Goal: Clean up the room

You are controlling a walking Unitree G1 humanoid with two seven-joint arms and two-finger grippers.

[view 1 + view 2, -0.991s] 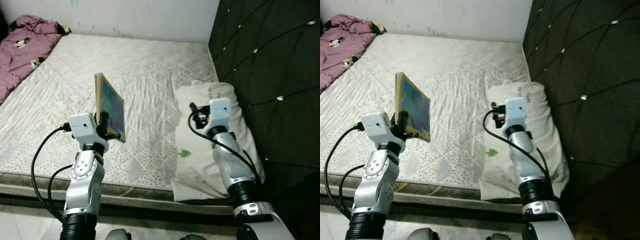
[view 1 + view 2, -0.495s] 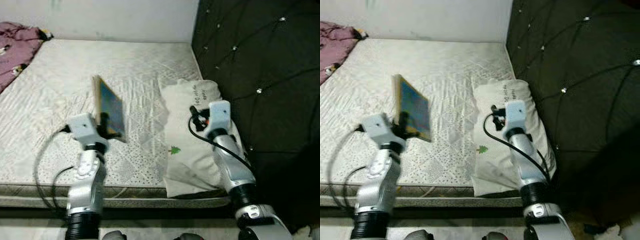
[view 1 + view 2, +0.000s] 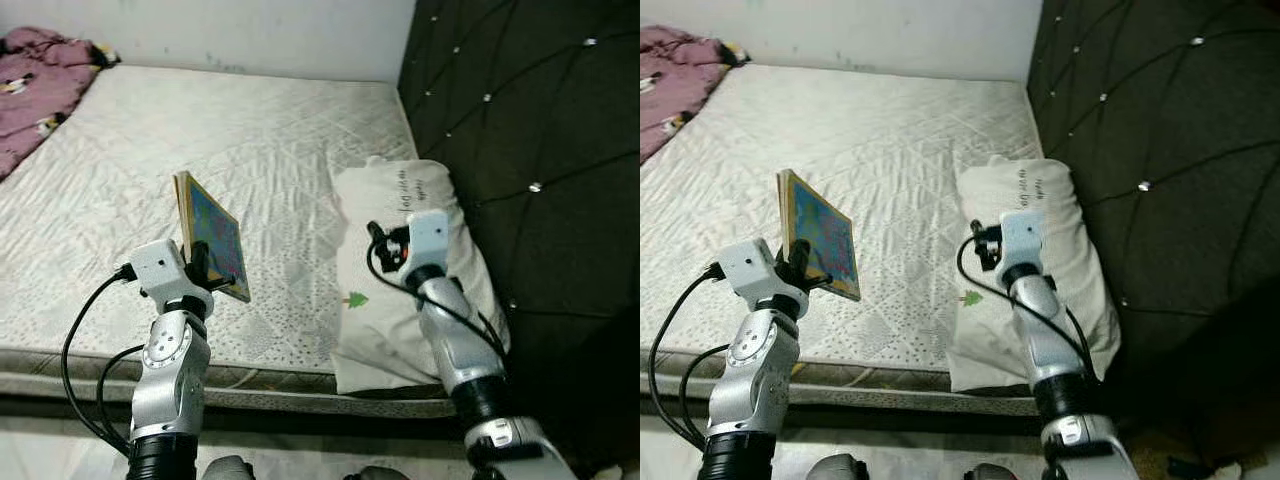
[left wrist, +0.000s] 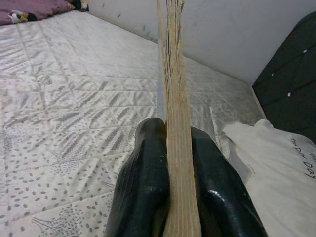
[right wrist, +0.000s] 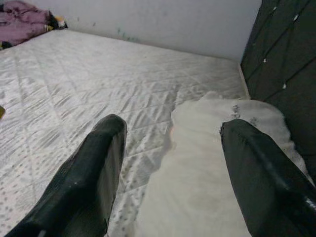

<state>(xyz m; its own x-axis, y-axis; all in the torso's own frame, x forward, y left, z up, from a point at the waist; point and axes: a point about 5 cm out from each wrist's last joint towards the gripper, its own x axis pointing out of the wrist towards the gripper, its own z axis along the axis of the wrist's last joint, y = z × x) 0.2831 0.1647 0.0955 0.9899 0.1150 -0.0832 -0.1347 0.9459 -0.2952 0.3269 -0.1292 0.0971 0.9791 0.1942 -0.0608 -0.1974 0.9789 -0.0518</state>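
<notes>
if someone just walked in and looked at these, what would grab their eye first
Probably the colourful picture book that the left gripper holds upright above the near edge of the bare quilted mattress. Next, the white pillow lying against the dark tufted headboard, with the right gripper open over it. A crumpled purple blanket sits at the far left corner.

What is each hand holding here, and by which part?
The left hand clamps a book by its lower edge, standing upright. The right hand is open, holding nothing, above the pillow.
</notes>
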